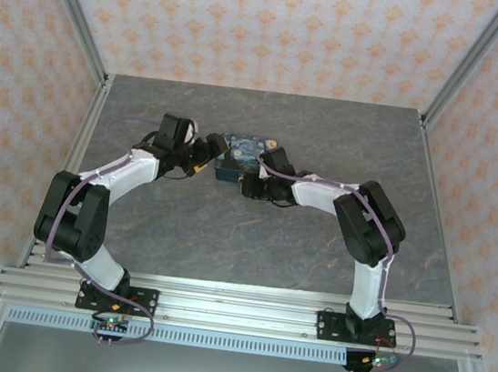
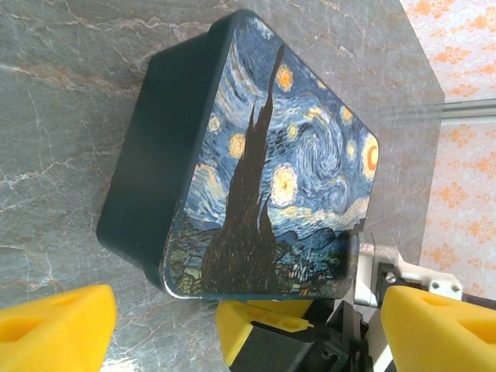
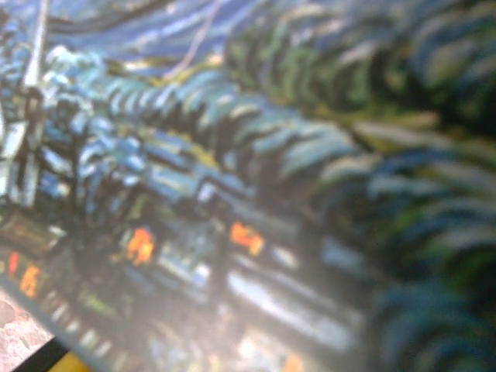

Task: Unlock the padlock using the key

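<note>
1. Top external: painted box [image 1: 242, 153] sits mid-worktop [image 1: 250, 250], a bit toward the far side. Its long axis runs approx left–right, slightly skewed.
2. Left pincer [image 1: 207, 158] is just beside the box's left end. Right pincer [image 1: 251, 184] is tucked in at the box's near edge. Both arms are close in; the right looks nearer to that near edge.
3. Left wrist: own yellow fingertips [image 2: 54, 325] stand far apart at either side of the frame w/ nothing gripped, so the left pincer is wide and holds nothing. Box lies straight ahead of it, just past the tips.
4. Right wrist: blurred close-up of the painted lid, v. close to the lens. The right pincer is fairly narrow; can't tell whether it holds anything, key incl.
5. Padlock: too small or hidden to pick out for sure. In left wrist view a small pale metal piece [image 2: 372, 267] touches the box's corner, next to a black-and-yellow part. It could be lock hardware or part of the other arm; can't tell. My guess is the padlock hangs at the near edge where the right pincer sits. Its axis can't be read.
6. Container: box is shut, lid flush, contents hidden, nothing on top.
7. Next move prob. turns on the right pincer lining up w/ the lock at the near edge while the left steadies the box from the left.
</note>
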Available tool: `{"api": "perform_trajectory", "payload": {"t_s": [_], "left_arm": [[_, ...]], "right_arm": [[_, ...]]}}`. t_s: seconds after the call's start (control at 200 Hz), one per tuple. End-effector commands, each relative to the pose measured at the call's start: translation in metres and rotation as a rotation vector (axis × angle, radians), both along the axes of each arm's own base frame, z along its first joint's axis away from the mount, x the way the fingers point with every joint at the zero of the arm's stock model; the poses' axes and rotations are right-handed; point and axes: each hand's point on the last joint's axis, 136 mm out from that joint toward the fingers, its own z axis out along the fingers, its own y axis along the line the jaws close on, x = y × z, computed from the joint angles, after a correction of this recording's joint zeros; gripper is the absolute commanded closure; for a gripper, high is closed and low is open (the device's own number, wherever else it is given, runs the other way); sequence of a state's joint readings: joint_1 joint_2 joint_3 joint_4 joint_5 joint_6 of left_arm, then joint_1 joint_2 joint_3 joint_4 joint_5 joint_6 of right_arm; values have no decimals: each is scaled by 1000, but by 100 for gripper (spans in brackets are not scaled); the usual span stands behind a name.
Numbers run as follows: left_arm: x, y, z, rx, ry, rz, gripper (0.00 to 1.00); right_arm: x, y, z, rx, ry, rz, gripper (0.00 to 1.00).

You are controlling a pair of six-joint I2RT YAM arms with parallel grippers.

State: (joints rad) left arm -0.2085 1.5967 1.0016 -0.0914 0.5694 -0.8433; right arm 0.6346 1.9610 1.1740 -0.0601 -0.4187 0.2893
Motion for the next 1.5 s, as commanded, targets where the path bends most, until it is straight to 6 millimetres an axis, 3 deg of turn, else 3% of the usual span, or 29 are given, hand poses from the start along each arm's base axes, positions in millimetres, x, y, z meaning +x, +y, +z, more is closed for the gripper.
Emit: {"api": "perform_trajectory", "payload": {"t_s": [0.0,0.295,0.515,0.891,1.126,1.496], "left_arm": [[13,0,13,-24,-41,3,11],[18,13,8,78,-28,19,11],[20,29,-5,289,10,-4,11],[22,12,-34,639,45,-143,11],[11,3,-55,707,94,-177,11],[-6,-4,-85,660,157,-184,12]], "right_arm": [[8,8,5,9,-31,4,70],[4,0,5,-4,-30,-19,100],[-4,-8,3,29,-4,-69,100],[-9,-29,-3,110,42,-177,100],[-7,-35,-6,190,72,-286,100],[9,-38,-1,323,83,-474,100]]}}
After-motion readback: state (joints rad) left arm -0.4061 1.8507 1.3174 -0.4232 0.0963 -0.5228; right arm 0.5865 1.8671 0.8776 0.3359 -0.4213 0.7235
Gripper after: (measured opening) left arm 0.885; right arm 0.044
